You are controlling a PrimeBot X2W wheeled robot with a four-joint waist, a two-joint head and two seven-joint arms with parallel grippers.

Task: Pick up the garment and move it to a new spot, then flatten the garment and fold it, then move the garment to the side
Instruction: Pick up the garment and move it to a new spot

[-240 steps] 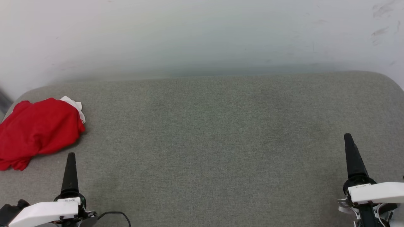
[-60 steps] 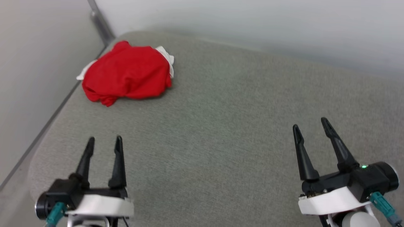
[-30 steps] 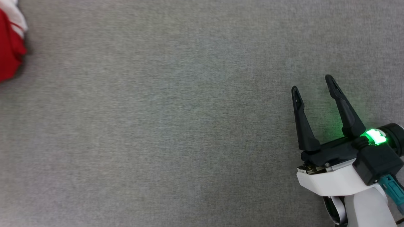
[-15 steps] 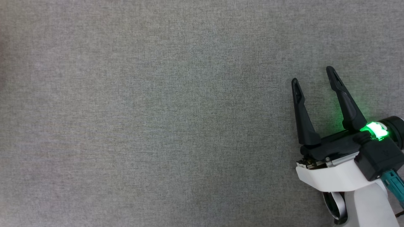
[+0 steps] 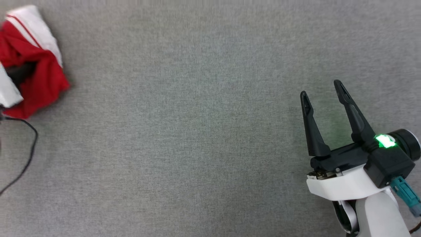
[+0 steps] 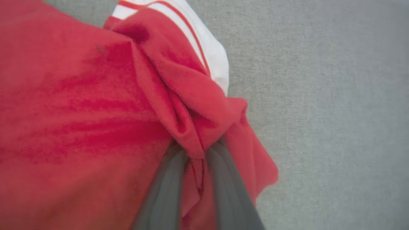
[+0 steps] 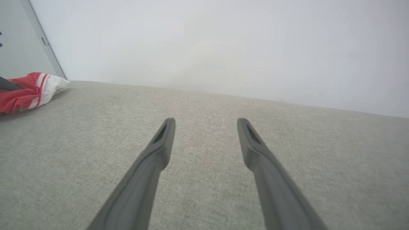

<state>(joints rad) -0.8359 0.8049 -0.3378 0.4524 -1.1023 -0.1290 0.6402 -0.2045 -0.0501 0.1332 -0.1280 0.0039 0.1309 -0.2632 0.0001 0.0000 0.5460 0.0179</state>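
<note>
Garment [image 6: 80, 105] fold between left fingers [image 6: 164, 191]

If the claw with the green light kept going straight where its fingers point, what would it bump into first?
The right gripper points low across the grey cushion, so it likely meets the cushion's far part or the white wall; depth is unclear. The red shirt lies off to its side.

No readable lettering on garment [image 6: 80, 111]; no labels, numbers, signs legible elsewhere.
</note>
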